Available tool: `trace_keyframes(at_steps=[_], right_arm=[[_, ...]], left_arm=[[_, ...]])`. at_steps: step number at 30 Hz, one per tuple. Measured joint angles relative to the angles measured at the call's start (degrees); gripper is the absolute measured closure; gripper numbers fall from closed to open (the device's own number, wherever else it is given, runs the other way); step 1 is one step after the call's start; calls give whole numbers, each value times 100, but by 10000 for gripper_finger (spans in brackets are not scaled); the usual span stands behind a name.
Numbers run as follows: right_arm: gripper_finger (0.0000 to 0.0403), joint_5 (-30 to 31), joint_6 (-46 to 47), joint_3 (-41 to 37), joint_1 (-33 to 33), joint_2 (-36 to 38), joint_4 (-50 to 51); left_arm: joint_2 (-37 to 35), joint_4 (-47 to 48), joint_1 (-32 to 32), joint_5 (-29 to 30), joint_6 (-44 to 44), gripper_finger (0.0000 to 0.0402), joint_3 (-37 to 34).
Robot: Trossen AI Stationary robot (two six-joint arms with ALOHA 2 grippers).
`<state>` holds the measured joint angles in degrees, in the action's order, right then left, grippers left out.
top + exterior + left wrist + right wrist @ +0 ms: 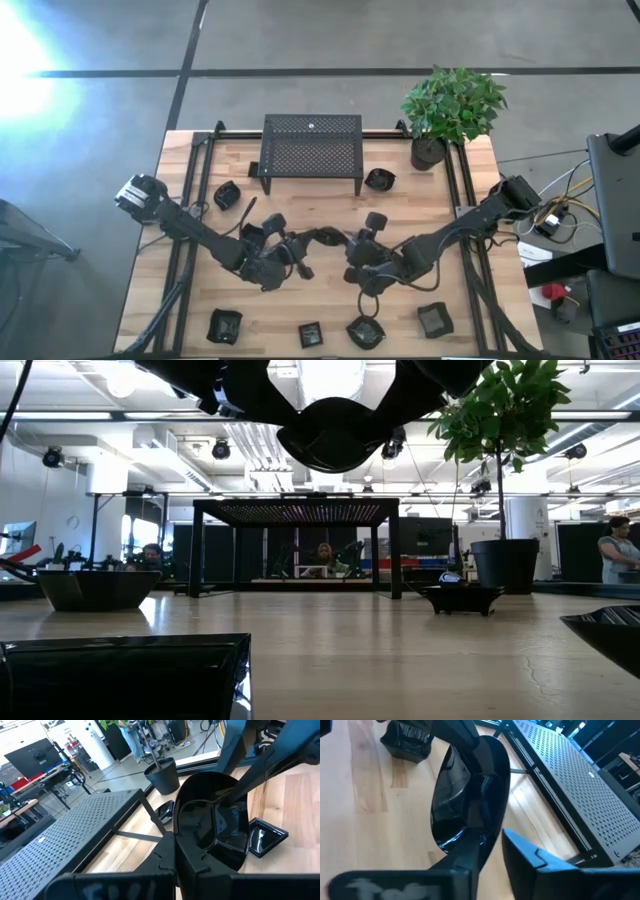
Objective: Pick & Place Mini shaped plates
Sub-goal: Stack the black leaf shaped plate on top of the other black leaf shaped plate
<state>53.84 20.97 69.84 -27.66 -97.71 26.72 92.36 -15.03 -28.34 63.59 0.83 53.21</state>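
Just in front of the mesh stand (311,152), the left gripper (176,865) is clamped on the rim of a glossy black mini plate (212,825) held up off the counter (330,318). The right gripper (492,847) straddles the plate's opposite edge, nearly closed. This looks like a handover: next, the right should pinch firmly before the left lets go.
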Motion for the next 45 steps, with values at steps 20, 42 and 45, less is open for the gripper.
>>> trace_keyframes(at_steps=[20,42,45], right_arm=[[395,22,-21,-2,26,4,-5],[395,-17,942,-3,284,808,2348],[395,-130,1300,-73,413,1027,2932]], left_arm=[[-2,8,-4,-95,-113,389,0],[-57,1,0,87,-92,309,2],[-57,0,0,87,-89,309,2]])
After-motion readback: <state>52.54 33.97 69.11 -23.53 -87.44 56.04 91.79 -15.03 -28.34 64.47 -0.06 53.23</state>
